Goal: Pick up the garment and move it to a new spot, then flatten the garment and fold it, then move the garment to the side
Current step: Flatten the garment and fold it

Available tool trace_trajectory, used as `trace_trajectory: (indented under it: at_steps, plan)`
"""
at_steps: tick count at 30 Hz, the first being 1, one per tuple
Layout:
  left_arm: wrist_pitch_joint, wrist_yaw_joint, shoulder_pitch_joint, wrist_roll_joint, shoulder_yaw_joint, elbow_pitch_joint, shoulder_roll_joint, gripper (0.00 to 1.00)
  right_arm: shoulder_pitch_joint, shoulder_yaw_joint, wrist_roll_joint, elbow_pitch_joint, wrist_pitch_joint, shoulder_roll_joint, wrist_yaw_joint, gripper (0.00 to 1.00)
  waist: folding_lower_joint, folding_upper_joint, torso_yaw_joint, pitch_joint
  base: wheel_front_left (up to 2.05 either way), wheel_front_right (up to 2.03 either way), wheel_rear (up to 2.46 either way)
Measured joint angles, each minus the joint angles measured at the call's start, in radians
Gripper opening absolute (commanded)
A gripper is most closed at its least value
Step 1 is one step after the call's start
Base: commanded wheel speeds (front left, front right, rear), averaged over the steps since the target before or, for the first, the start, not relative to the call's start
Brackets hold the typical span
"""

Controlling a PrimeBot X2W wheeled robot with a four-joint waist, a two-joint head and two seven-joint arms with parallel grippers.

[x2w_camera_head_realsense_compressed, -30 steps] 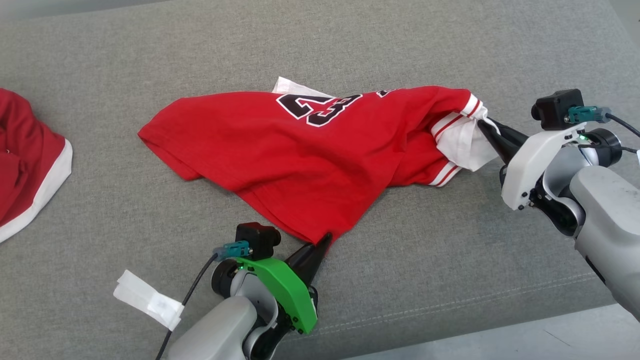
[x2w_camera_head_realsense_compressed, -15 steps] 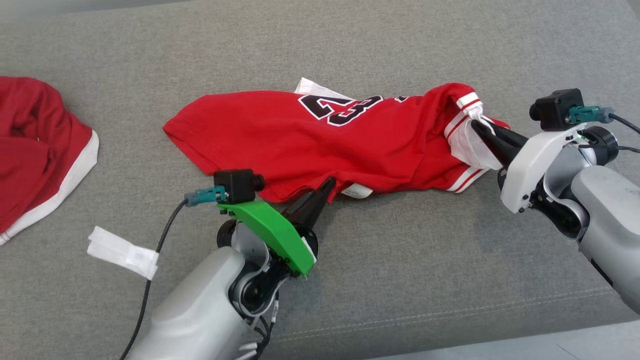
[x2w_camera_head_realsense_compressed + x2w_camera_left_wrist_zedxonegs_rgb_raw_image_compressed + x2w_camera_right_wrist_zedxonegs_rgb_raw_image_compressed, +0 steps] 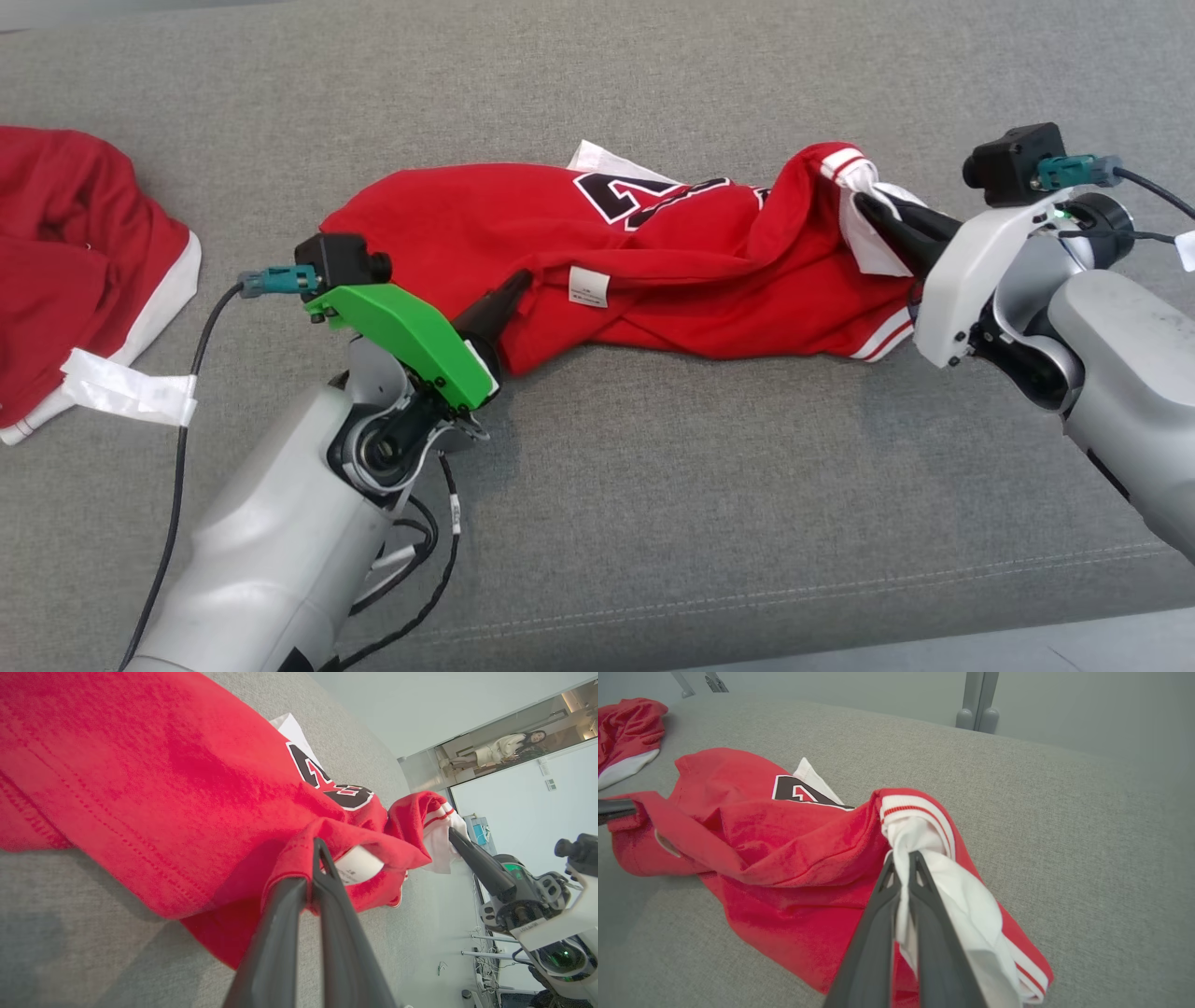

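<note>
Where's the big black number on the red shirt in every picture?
Head view: number on the red shirt, top middle.
Left wrist view: number, just above centre.
Right wrist view: number, upper left.
Shared landmark: striped cuff beside the right gripper.

Second red garment with white trim (image 3: 84,252) bunched at far left of grey fabric surface (image 3: 653,523). Person in pale top (image 3: 502,749) seen through background doorway. Grey posts (image 3: 978,700) behind surface's far edge.
</note>
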Motion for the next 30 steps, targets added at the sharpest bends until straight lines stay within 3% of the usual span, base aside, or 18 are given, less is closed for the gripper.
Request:
trace_trajectory:
  at_steps: [1,2,3,7,17,21,30]
  plan:
    - [0.009,0.003,-0.010,-0.002,0.004,0.013,0.000,0.47,-0.004,0.007,0.004,0.000,0.001,0.007,0.000,0.00,0.0001,0.0000,-0.001,0.003,0.00,0.00,0.00]
    - [0.011,0.011,-0.018,-0.003,0.011,0.024,0.000,0.60,-0.007,0.012,0.005,-0.001,0.002,0.015,0.000,0.00,0.0000,0.0000,-0.003,0.006,0.00,0.00,0.00]
    - [0.011,0.019,-0.026,-0.005,0.019,0.034,-0.001,1.00,-0.011,0.017,0.005,-0.001,0.002,0.021,0.000,0.00,0.0000,0.0000,-0.005,0.009,0.00,0.00,0.00]
    - [0.003,0.054,-0.062,-0.002,0.045,0.084,0.005,1.00,-0.018,0.035,0.007,-0.001,0.002,0.031,0.000,0.00,0.0000,0.0000,-0.017,0.019,0.00,0.00,0.00]
    - [-0.043,0.063,-0.111,0.063,0.040,0.119,0.026,1.00,-0.018,0.044,0.039,0.027,-0.013,0.021,0.000,0.00,0.0000,0.0000,-0.024,0.028,0.00,0.00,0.00]
    - [-0.085,0.061,-0.125,0.143,-0.001,0.102,0.064,1.00,-0.018,0.048,0.048,0.032,-0.023,0.017,0.000,0.00,0.0000,0.0000,-0.020,0.028,0.00,0.00,0.00]
    - [-0.110,0.026,-0.102,0.267,-0.134,0.048,0.081,1.00,-0.016,0.057,0.067,0.046,-0.044,-0.005,0.000,0.00,0.0000,0.0000,-0.002,0.025,0.00,0.00,0.00]
